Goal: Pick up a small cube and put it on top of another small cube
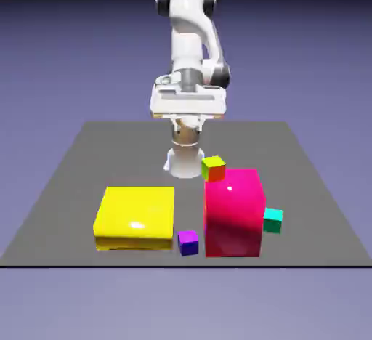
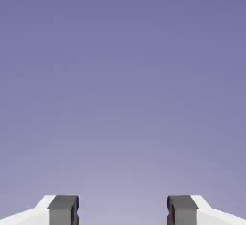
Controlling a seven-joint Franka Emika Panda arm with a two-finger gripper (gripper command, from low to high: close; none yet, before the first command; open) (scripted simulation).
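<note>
2 fingertips [image 2: 63,209] apart, hand [image 2: 123,209] raised

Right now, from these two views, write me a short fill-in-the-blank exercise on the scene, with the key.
The large yellow block lies on the exterior view's ____ side.
The teal cube sits beside the tall ____ block.
The small cube between the two large blocks is ____.
The gripper is ____.

Missing words: left; magenta; purple; open

simulated robot workspace, plain blue-violet backdrop, dark grey tabletop [image 1: 65,208], white robot arm [image 1: 187,41]
</note>
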